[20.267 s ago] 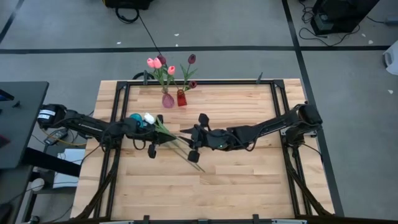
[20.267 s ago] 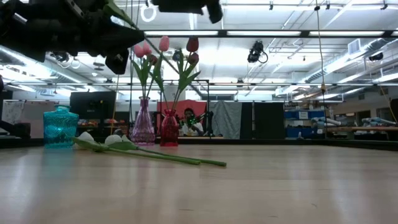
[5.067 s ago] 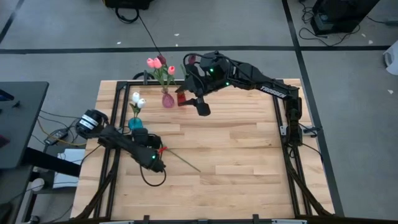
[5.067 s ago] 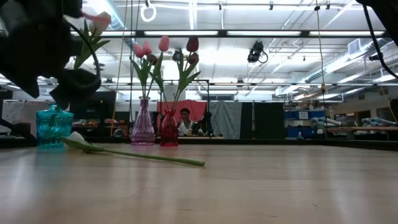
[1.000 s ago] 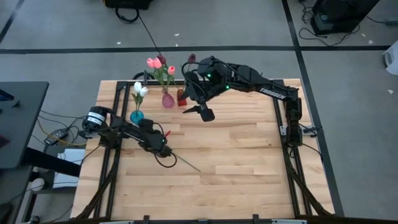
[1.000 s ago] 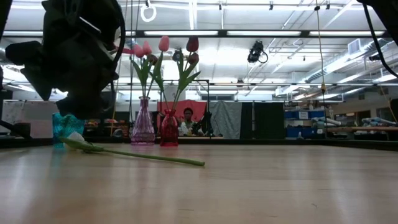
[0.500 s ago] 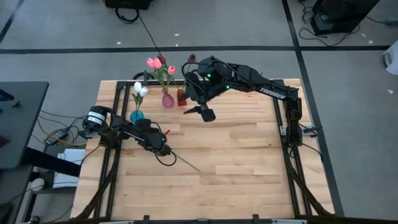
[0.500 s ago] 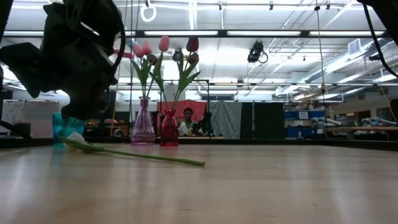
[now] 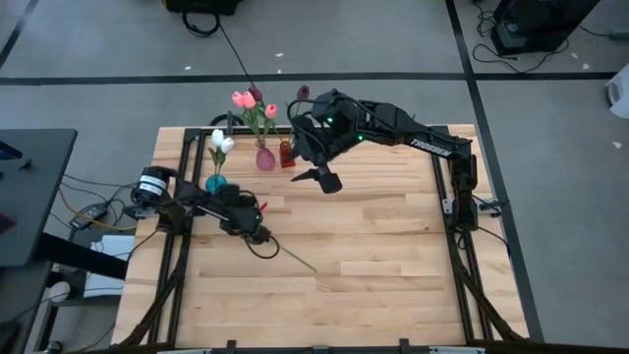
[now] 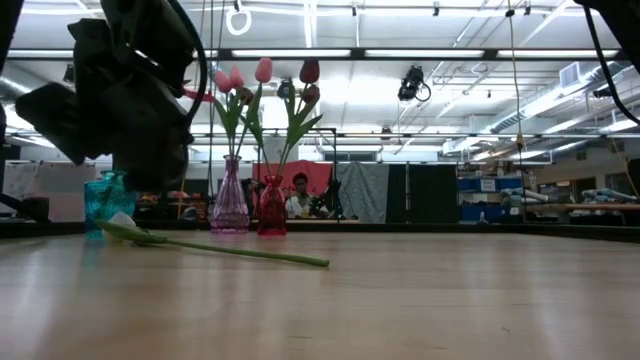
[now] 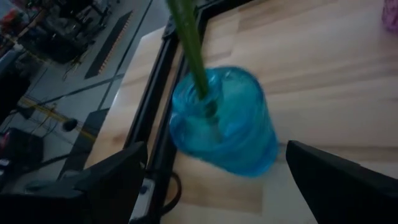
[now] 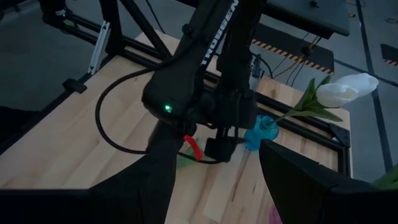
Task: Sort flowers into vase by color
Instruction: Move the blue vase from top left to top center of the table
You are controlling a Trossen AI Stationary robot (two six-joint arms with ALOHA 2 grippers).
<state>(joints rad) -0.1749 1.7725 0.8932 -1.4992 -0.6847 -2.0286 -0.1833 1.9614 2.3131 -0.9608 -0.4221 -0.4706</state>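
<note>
Flowers are mostly sorted: I see pink tulips (image 9: pixel 242 99) in the pink vase (image 9: pixel 264 157), maroon ones (image 9: pixel 302 92) in the red vase (image 9: pixel 286 153), white ones (image 9: pixel 217 141) in the blue vase (image 9: pixel 215 183). One white tulip (image 10: pixel 215 246) lies on the table (image 9: pixel 393 275), waiting. My left gripper (image 9: pixel 257 233) is at the blue vase with fingers spread, holding nothing. My right gripper (image 9: pixel 321 178) hangs open beside the red vase. I judge one flower remains.
</note>
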